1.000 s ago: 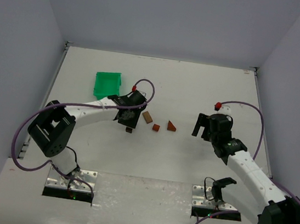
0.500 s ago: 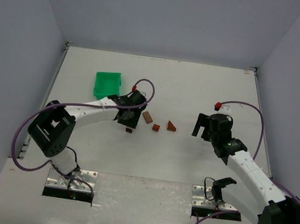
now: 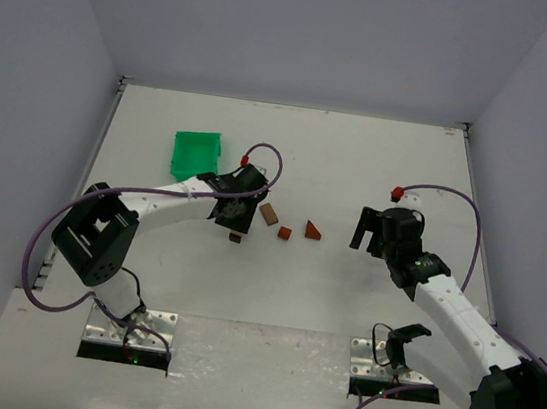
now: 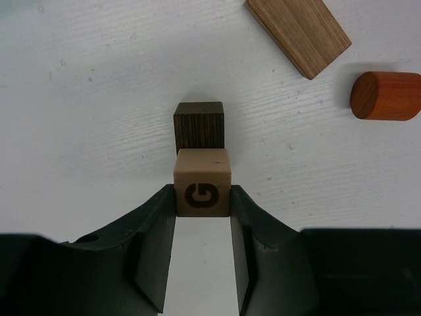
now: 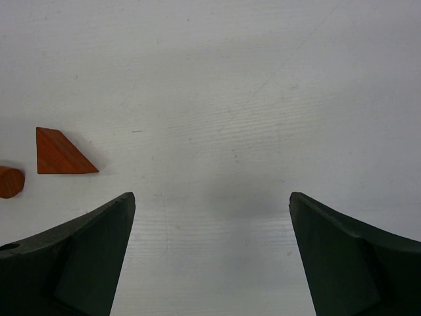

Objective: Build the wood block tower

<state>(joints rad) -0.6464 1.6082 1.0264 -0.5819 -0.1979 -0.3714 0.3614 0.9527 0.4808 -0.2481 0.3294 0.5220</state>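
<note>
In the left wrist view my left gripper is shut on a tan cube marked with a "G", pinched at the fingertips. Just beyond it a dark brown cube sits on the table; whether the two touch I cannot tell. A tan bar and a reddish-brown cylinder lie further right. From above, the left gripper hovers over the dark cube, with the bar, cylinder and wedge in a row to its right. My right gripper stands open and holds nothing; its wrist view shows the wedge at left.
A green plastic bin sits behind the left gripper, at the back left of the white table. Grey walls close in the left, back and right sides. The purple cables loop above both wrists.
</note>
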